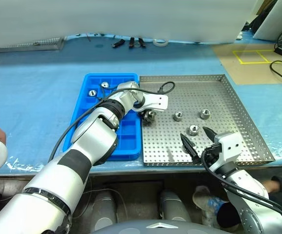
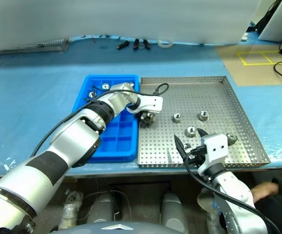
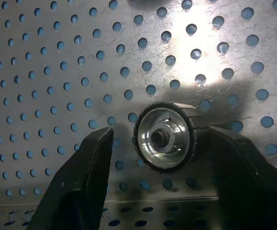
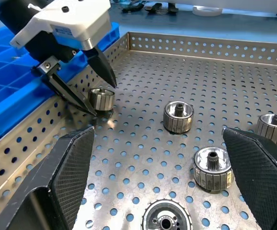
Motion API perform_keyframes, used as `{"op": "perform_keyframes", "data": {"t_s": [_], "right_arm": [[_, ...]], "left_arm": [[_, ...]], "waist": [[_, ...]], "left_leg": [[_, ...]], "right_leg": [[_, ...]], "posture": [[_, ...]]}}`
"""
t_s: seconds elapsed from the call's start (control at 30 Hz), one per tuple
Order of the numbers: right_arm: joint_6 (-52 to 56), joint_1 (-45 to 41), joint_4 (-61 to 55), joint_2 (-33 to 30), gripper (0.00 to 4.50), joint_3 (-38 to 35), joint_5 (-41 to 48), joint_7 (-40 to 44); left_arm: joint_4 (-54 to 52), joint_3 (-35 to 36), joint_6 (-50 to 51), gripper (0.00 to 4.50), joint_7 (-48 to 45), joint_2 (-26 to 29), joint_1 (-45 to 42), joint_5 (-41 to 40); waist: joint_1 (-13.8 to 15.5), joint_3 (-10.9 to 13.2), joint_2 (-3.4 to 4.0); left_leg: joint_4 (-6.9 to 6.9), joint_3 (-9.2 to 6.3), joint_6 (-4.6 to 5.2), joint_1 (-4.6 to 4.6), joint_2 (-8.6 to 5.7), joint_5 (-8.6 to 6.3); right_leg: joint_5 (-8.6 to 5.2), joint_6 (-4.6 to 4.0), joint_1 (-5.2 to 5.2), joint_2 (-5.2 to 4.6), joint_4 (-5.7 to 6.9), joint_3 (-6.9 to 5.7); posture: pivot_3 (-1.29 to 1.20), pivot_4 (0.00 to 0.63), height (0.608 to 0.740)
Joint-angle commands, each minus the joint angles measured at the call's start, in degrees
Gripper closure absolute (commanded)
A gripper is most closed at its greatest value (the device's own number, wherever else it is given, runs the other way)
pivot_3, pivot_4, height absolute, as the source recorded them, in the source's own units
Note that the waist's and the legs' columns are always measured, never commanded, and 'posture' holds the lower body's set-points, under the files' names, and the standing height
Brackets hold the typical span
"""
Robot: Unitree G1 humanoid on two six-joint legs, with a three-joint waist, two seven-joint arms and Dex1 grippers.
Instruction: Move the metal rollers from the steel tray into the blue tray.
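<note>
- Left pincer (image 1: 148,116) is down on the steel tray (image 1: 238,105), just inside the rim that runs beside the blue tray (image 1: 85,105). Its black fingers (image 4: 102,67) bracket one metal roller (image 3: 165,136) narrowly: both fingers still show a gap to the roller's side (so I would not call it a firm hold yet).
- Right pincer (image 1: 198,140) hangs spread wide and holding nothing over the near part of the steel tray, with another roller (image 4: 166,219) lying just below it.
- What you have done: two rollers (image 1: 92,92) already sit in far compartments of the blue tray, near its far left corner.
- What you have left: the bracketed roller plus three loose ones (image 1: 193,129) out on the perforated sheet, with what seems one or two more near the right arm (partly hidden from the head views). By my judgement you are well under halfway.
- Orientation: the bracketed roller stands upright, so its short axis runs square to the sheet and its open end, with the centre hole, faces up.
- The three loose rollers further out stand upright, their hubs pointing up.
</note>
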Motion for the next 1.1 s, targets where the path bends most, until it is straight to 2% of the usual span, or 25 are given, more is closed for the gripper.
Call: {"op": "perform_keyframes", "data": {"t_s": [0.03,0.1,0.23,0.43,0.77,0.87,0.93,1.1], "right_arm": [[-2.6,0.0,-0.1,0.4,0.0,-0.3,-0.8,0.4],[-3.1,-0.1,0.4,0.5,0.0,-0.3,-1.1,0.5],[-3.9,-0.3,1.3,0.9,0.0,-0.1,-1.5,0.9],[-4.1,-1.4,1.8,0.9,0.0,0.1,-1.3,1.4],[0.7,-9.5,-0.1,-1.0,0.0,-0.7,2.6,4.0],[3.1,-15.1,0.2,-2.6,0.0,-1.6,5.5,5.3],[5.2,-19.1,0.6,-3.9,0.0,-1.3,7.8,6.9],[9.3,-24.6,2.8,-7.9,0.0,-0.8,14.4,13.7]], "left_arm": [[1.5,-0.7,0.1,2.02,0.4,1.0,1.9,1.7],[1.5,-0.2,0.1,2.02,-1.3,1.1,1.9,1.1],[1.2,0.2,-0.6,2.67,-1.2,1.5,2.0,1.2],[0.2,4.1,-1.3,2.67,-1.7,1.7,1.8,-2.2],[-7.5,11.6,-3.5,2.67,-12.9,6.1,2.5,-11.1],[-18.6,16.2,-1.2,2.67,-18.2,8.6,6.5,-18.4],[-30.3,19.4,4.0,2.67,-19.9,11.0,11.7,-23.6],[-56.3,22.0,17.1,2.67,-19.0,17.3,24.2,-30.6]], "waist": [[0.0,0.0,0.0],[0.0,0.0,0.0],[0.0,0.0,0.0],[0.0,0.0,0.0],[0.3,0.0,-0.02],[0.5,0.0,-0.01],[0.7,0.1,0.0],[2.3,0.1,0.05]], "left_leg": [[0.0,0.0,0.02,0.0,0.0,-0.01],[-0.02,0.0,0.02,0.0,0.01,-0.02],[-0.06,0.01,0.02,-0.01,0.02,-0.03],[-0.07,0.01,0.02,-0.02,0.02,-0.04],[-0.07,0.03,0.12,-0.88,0.05,-0.11],[-0.06,0.02,0.15,-1.06,0.05,-0.11],[-0.05,0.03,0.16,-1.11,0.06,-0.11],[-0.04,0.04,0.29,-1.08,0.2,-0.01]], "right_leg": [[0.01,-0.01,0.01,0.0,-0.01,-0.01],[0.02,-0.03,0.01,0.0,-0.02,-0.03],[0.0,-0.01,-0.01,0.01,-0.05,-0.04],[0.0,-0.01,-0.03,0.0,-0.08,-0.03],[0.25,-0.41,-0.74,0.0,-0.1,-0.15],[0.25,-0.41,-0.92,0.0,-0.05,-0.19],[0.26,-0.42,-0.97,-0.01,-0.01,-0.19],[0.25,-0.44,-0.94,0.0,0.06,-0.24]], "posture": [[-0.47,0.15,0.74],[-0.47,0.15,0.74],[-0.46,0.15,0.74],[-0.45,0.15,0.74],[-0.36,0.15,0.74],[-0.29,0.15,0.74],[-0.26,0.15,0.74],[-0.11,0.15,0.74]]}}
